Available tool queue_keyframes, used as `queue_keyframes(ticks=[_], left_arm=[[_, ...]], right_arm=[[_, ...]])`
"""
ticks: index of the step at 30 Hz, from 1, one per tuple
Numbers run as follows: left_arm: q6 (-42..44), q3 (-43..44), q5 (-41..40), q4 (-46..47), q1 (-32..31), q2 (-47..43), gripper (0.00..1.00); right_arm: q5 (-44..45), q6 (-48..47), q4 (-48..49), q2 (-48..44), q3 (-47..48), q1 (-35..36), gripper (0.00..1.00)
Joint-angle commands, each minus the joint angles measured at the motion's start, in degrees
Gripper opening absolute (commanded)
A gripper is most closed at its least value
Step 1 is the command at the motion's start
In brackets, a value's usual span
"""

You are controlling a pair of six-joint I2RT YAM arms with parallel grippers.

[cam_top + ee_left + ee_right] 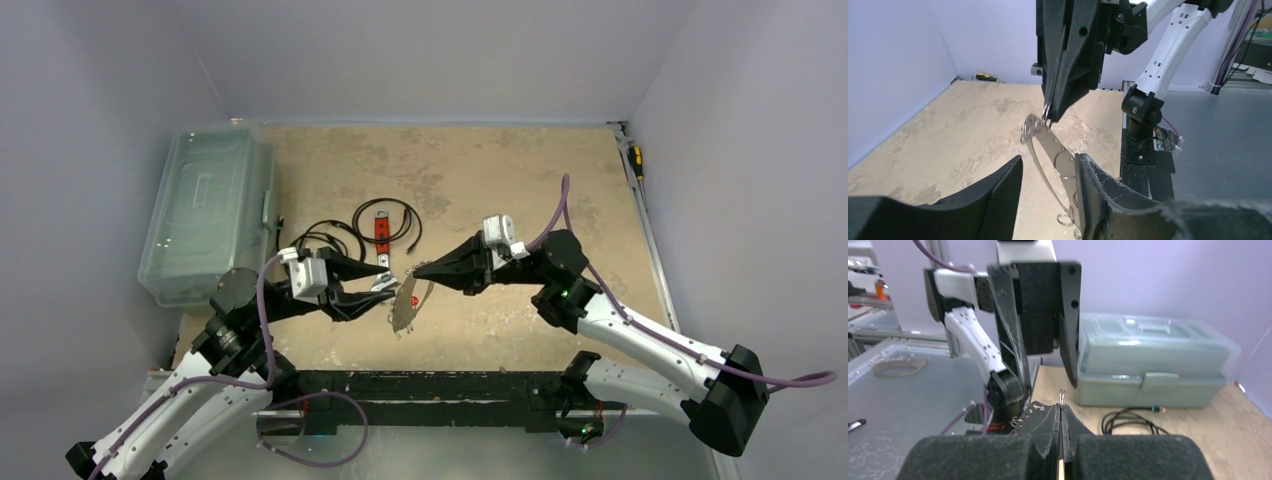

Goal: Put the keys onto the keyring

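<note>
The keyring (405,305) is a silvery oval piece with small split rings along its rim, hanging above the table between the arms. My right gripper (416,270) is shut on its top ring, whose wire tips stick out of the pressed pads (1061,407). In the left wrist view the keyring (1045,150) hangs from the right gripper (1049,114) and passes between my left gripper's (1048,160) open jaws, resting against one finger (1093,185). A small silvery bit (383,283) shows by the left gripper (380,286); I cannot tell whether it is one of the keys.
A translucent green lidded box (210,210) stands at the left edge. Black coiled cables (400,215) and a red-handled adjustable wrench lie behind the left gripper. A yellow-handled screwdriver (635,160) lies by the right wall. The black base rail (430,385) runs along the near edge.
</note>
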Motion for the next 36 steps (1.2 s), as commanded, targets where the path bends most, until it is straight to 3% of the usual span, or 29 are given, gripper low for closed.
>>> queue_keyframes(ticks=[1, 5, 8, 26, 36], left_arm=[[-0.8, -0.5, 3.8, 4.0, 0.3, 0.4, 0.39], [-0.7, -0.8, 4.0, 4.7, 0.4, -0.1, 0.28], [-0.9, -1.0, 4.1, 5.4, 0.3, -0.5, 0.25], [-3.6, -3.1, 10.0, 12.2, 0.4, -1.9, 0.21], [-4.2, -4.1, 9.2, 13.8, 0.4, -1.7, 0.16]], right_arm=[[-3.2, 6.9, 14.5, -0.5, -0.3, 0.2, 0.0], [-5.6, 9.5, 17.3, 0.1, 0.1, 0.2, 0.0], [-6.6, 10.7, 18.4, 0.7, 0.2, 0.2, 0.0], [-10.4, 15.4, 24.0, 5.4, 1.9, 0.2, 0.0], [-13.6, 23.9, 36.1, 10.9, 3.0, 0.6, 0.0]])
